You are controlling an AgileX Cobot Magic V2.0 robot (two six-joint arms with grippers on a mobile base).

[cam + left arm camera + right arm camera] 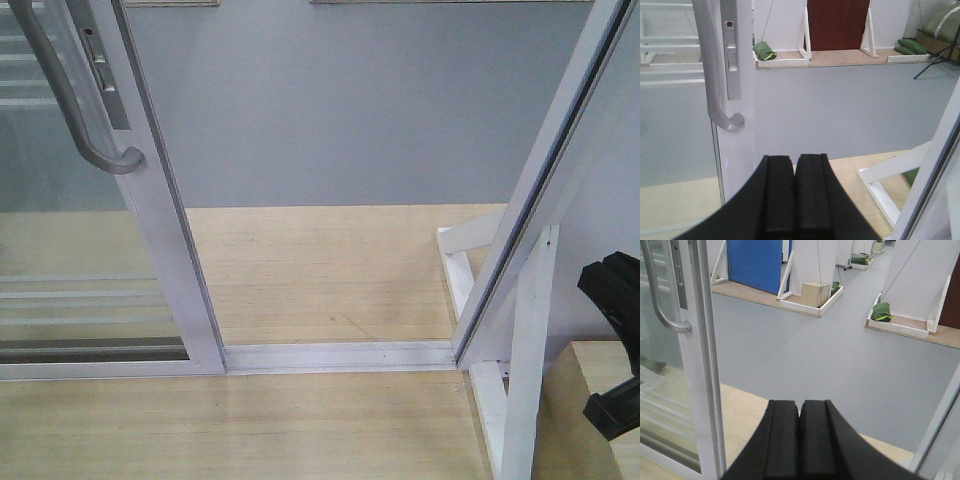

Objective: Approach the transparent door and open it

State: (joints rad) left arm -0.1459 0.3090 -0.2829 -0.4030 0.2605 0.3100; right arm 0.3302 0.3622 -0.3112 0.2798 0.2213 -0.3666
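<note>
Standing slid aside at the left of the front view: the tall clear-glass sliding door (90, 250) in glossy white frame, thin white bars crossing the pane, gap already showing above the white floor track (340, 355). Hanging before it, holding nothing: the black left gripper (794, 172) and the black right gripper (800, 412), pads pressed together on each. Likely weighing a fair amount yet rolling stiffly and smoothly along the track; glass probably fragile and slippery, so avoiding the pane. Looking best for a hold: the long curved pale-grey bar handle (70, 100), hooking behind its lower bend, pulling sideways along the track.
</note>
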